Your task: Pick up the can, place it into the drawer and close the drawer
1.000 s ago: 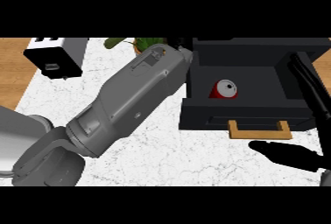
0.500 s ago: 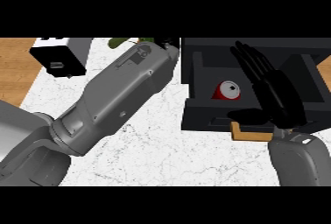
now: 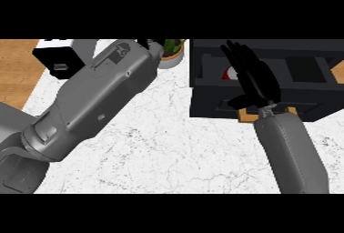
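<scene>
The black drawer (image 3: 215, 102) stands open at the upper right, with a wooden handle (image 3: 291, 112) on its front. Inside it lies the red and white can (image 3: 230, 73), of which only a small part shows. My right hand (image 3: 254, 77) hovers over the drawer with straight fingers pointing away from me, and it hides most of the can. Its grey forearm comes up from the lower right. My left forearm (image 3: 101, 100) crosses the counter from the lower left. Only a dark tip of the left hand (image 3: 144, 43) shows at the top edge.
A black box-shaped appliance (image 3: 57, 63) sits at the upper left, beside a wooden surface (image 3: 13, 68). A potted plant (image 3: 171, 50) stands just left of the drawer. White marble counter (image 3: 181, 150) spreads between my two arms.
My right hand has risen from the lower right and moved left over the open drawer, now covering most of the can. The left forearm has shifted slightly left.
</scene>
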Controlling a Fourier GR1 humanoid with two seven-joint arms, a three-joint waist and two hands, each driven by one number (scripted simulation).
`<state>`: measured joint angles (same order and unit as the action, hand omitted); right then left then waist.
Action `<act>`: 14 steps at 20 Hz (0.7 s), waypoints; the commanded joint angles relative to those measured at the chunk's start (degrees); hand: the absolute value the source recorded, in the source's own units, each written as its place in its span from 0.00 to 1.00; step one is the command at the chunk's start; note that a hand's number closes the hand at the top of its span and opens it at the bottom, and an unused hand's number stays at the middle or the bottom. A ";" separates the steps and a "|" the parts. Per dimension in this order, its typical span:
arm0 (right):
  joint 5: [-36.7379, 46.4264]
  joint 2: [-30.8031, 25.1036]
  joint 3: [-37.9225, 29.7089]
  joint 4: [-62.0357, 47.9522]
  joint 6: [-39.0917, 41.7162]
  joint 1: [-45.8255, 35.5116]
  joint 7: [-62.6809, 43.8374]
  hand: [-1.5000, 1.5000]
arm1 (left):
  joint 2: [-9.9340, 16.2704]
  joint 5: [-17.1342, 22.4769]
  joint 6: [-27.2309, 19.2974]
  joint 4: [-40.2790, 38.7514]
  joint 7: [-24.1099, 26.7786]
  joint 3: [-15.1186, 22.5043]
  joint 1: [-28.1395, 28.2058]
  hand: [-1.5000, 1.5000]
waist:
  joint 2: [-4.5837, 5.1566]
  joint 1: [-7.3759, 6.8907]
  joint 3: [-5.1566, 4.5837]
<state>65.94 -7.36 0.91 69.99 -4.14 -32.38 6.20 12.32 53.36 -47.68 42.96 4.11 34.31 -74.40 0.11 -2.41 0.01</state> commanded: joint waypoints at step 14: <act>7.12 -1.04 -7.43 -37.42 -25.53 -16.55 1.85 0.00 | 9.24 -3.86 0.18 15.09 -6.31 -0.65 9.13 0.00 | 0.61 -1.40 0.07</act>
<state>73.57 -8.21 -3.98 40.00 -24.54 -47.05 7.60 20.03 49.99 -47.84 54.45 -1.45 33.68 -68.07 -0.31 -3.14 -0.78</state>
